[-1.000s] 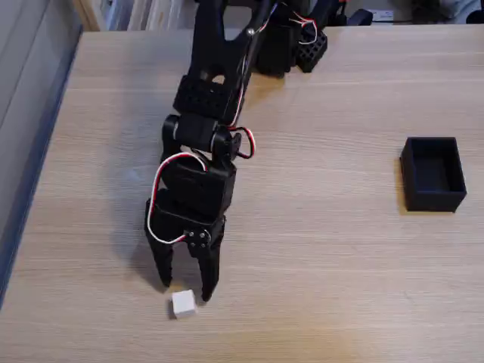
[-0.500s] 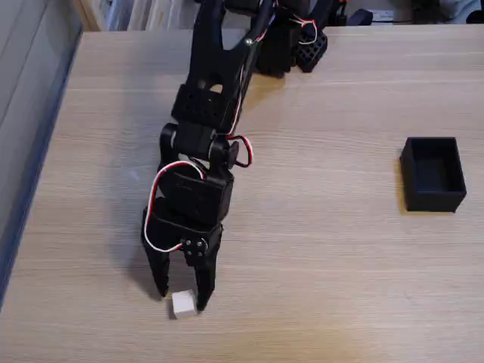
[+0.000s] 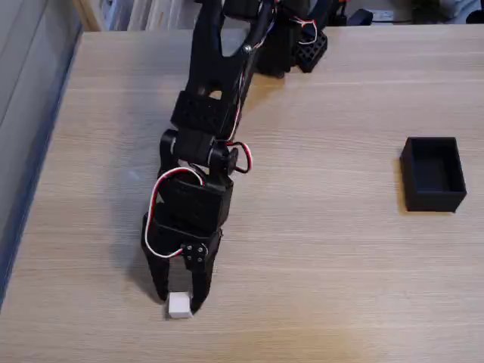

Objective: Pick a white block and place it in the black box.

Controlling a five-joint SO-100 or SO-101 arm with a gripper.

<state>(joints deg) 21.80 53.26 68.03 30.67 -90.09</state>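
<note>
In the fixed view the white block (image 3: 179, 305), a tiny cube, lies on the wooden table near the front edge, left of centre. My black gripper (image 3: 179, 299) points down over it and is open. One finger stands on each side of the block, close to its sides, and I cannot tell whether they touch it. The black box (image 3: 433, 174) sits open-topped at the right side of the table, far from the gripper, and looks empty.
The arm's base and a black holder (image 3: 310, 47) stand at the table's back edge. The table's left edge (image 3: 41, 166) drops off beside a grey floor. Bare wood lies between the gripper and the box.
The gripper has come down and slightly left, so the block now sits between its fingertips. The fingers have narrowed a little. The block has barely moved.
</note>
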